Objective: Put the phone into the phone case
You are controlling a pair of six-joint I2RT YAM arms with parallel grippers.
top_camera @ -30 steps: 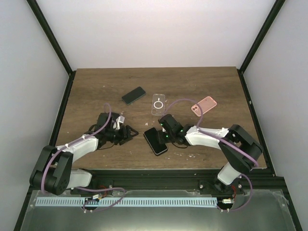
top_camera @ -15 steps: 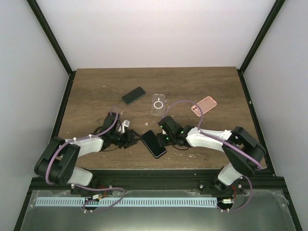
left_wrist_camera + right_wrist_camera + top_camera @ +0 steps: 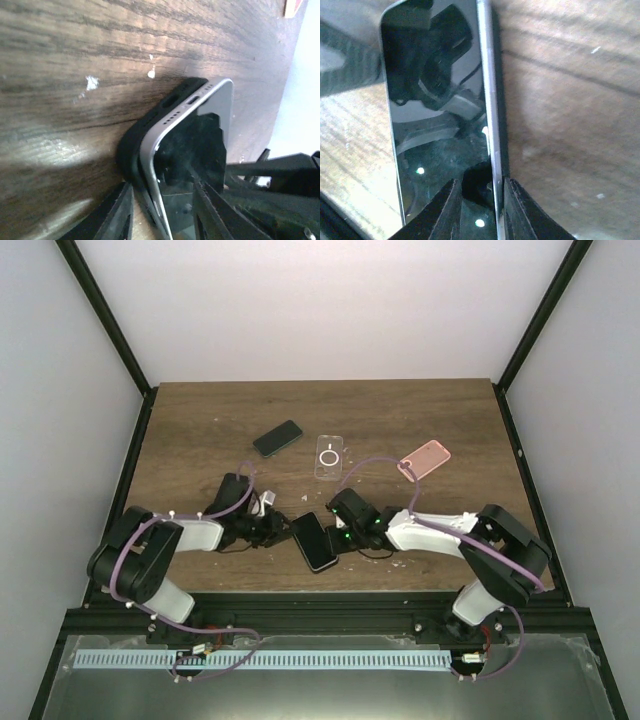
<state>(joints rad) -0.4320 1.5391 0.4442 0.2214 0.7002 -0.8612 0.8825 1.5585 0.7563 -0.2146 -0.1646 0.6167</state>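
Top view, lower centre of frame: phone (image 3: pixel 314 541) on table (image 3: pixel 200 420), screen up, slanting upper left to lower right. L gripper (image 3: pixel 278 528) right at its left side, R gripper (image 3: pixel 340 534) right at its right side, both arms low and meeting at the phone.

Over to L wrist cam: phone (image 3: pixel 200 130) centre-right, speaker holes + port facing upper left, black phone case (image 3: pixel 132 150) wrapped under and round that end. Silver rim riding above the case lip at the near corner, so not flush there. L gripper (image 3: pixel 162 197) at bottom of frame, one finger (image 3: pixel 112 217) outside the case wall, the other over the glass. Jaws narrow w/ case + phone edge between them, but can't tell if actually squeezing.

R wrist cam: phone (image 3: pixel 435 100) running top to bottom in left half, silver long edge up the middle, thin dark strip just right of it. R gripper (image 3: pixel 480 190) at bottom centre, part open astride that long edge of the phone, one finger (image 3: pixel 445 212) on the screen side, other on the outer side, close to it.

Back to top view, upper part of table: second dark phone (image 3: pixel 278 438) left of centre, clear case (image 3: pixel 329 456) w/ ring mark just right of it, pink case (image 3: pixel 424 458) further right. All three well apart from the grippers.
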